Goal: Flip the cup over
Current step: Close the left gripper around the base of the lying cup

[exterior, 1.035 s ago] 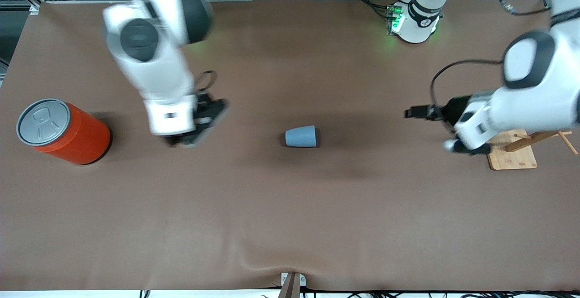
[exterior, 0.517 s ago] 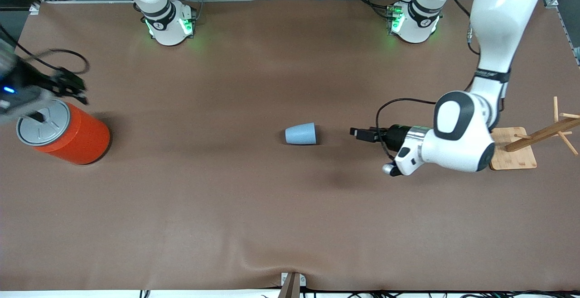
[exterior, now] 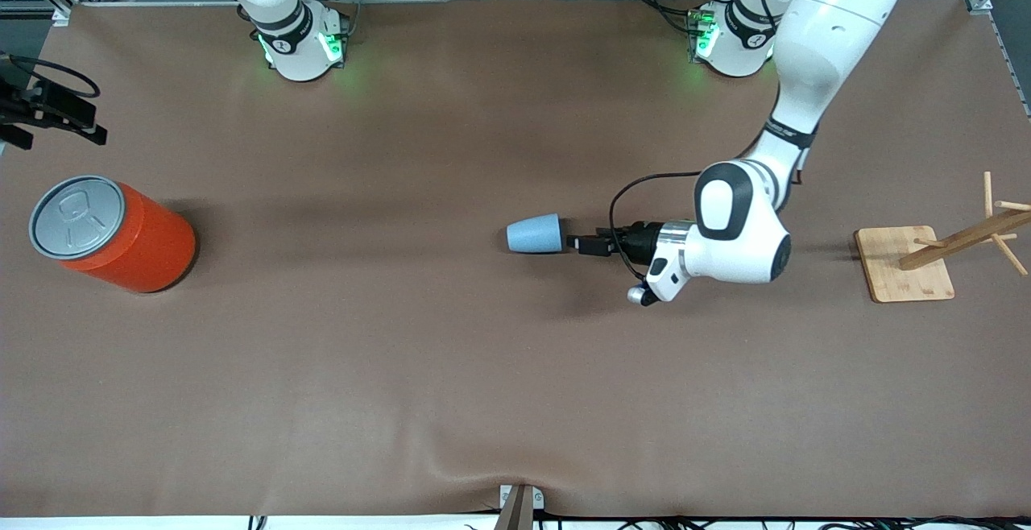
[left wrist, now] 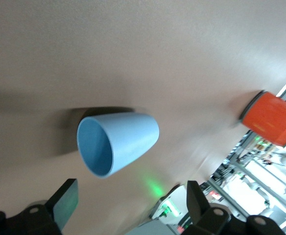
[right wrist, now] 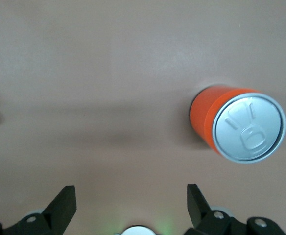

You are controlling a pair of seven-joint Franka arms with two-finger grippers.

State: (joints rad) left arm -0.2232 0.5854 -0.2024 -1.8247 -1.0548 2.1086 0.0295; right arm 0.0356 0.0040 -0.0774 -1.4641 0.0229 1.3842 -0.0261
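Note:
The cup [exterior: 534,233], a small light blue tumbler, lies on its side in the middle of the brown table [exterior: 515,369], with its mouth toward the left arm's end. My left gripper [exterior: 576,242] is still above the table, coming down toward the cup's mouth, open and holding nothing. In the left wrist view the cup [left wrist: 117,142] shows its bright blue inside just ahead of the gripper [left wrist: 131,205], not between the fingers [left wrist: 64,203]. My right gripper [exterior: 56,123] is open and empty at the right arm's end of the table, by the orange can.
A large orange can [exterior: 113,233] with a grey pull-tab lid stands upright at the right arm's end; it also shows in the right wrist view [right wrist: 238,126]. A wooden peg stand [exterior: 906,264] sits at the left arm's end.
My left gripper has moved from beside the wooden stand across toward the cup's mouth. My right arm has swung from mid-table out to the table's end by the can. The cup has not moved.

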